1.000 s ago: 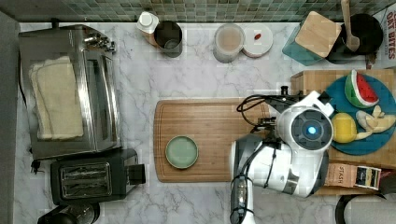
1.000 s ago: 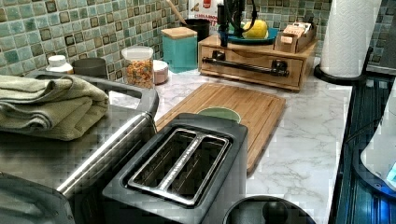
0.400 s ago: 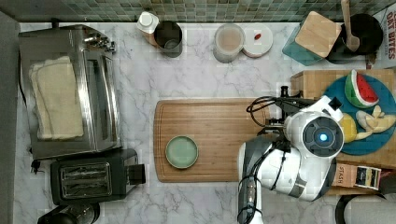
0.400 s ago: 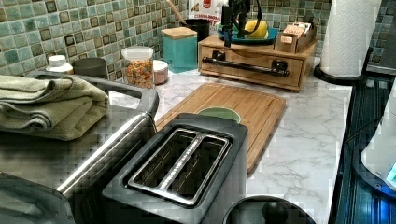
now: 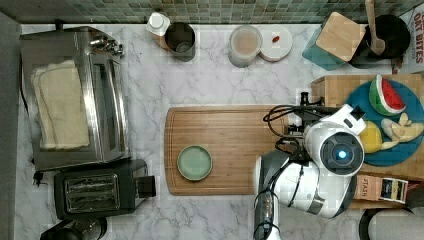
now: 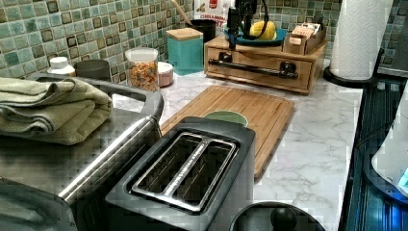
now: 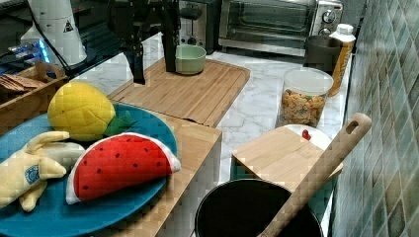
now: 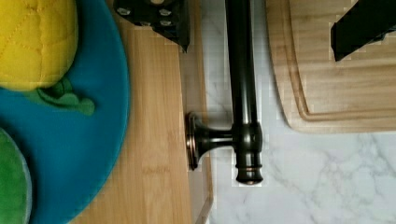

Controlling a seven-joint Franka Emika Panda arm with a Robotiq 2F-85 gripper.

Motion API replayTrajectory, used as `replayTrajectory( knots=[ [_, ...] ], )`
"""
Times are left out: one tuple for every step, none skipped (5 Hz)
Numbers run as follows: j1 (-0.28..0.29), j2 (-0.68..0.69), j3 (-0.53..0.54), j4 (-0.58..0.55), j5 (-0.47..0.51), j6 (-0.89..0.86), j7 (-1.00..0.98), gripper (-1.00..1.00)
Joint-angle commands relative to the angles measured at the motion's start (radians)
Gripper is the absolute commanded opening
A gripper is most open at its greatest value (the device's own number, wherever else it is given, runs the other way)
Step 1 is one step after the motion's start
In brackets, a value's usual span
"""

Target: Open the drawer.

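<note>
The gripper point(image 8: 275, 28) hangs with its two black fingers point(image 7: 138, 59) spread wide, one on each side of the long black handle point(image 8: 243, 84), and it is not touching the bar. One finger sits over the top of the wooden box and the other sits over the cutting board point(image 5: 225, 145). The handle belongs to the drawer point(image 6: 260, 72), which is shut, in the front of the light wooden box at the far end of the surface point(image 6: 308, 149) in the left view. On top of the box is a blue plate point(image 7: 59, 217) with a toy lemon point(image 7: 81, 111), a toy watermelon slice point(image 7: 118, 165) and a toy banana point(image 7: 29, 170). A small green bowl point(image 5: 194, 162) sits on the cutting board. A little box point(image 5: 380, 187) beside the plate reads "STASH". A packet point(image 5: 414, 32) in the corner of the top view reads "OAT BITES". A silver oven point(image 5: 75, 95) with a folded cloth point(image 5: 60, 110) on it and a black toaster point(image 5: 95, 192) stand well apart from the drawer.
</note>
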Motion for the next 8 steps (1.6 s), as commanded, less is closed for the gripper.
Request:
replayTrajectory(
  knots=[
    [0.008,0.01,0.006,-0.1,0.047,0.057,0.011,1.0],
    [-0.004,0.042,-0.006,-0.124,0.026,0.122,0.011,1.0],
    [-0.029,0.099,-0.007,-0.124,-0.055,0.208,0.065,1.0],
    [-0.023,0.135,-0.025,-0.13,-0.064,0.258,0.077,1.0],
    [-0.016,0.155,-0.015,-0.109,-0.008,0.191,0.07,1.0],
    [-0.014,0.186,-0.011,-0.091,-0.011,0.16,0.064,1.0],
    [-0.041,0.19,0.03,-0.077,0.058,0.146,-0.016,1.0],
    [-0.005,0.195,0.068,-0.048,0.146,0.069,-0.034,1.0]
  ],
)
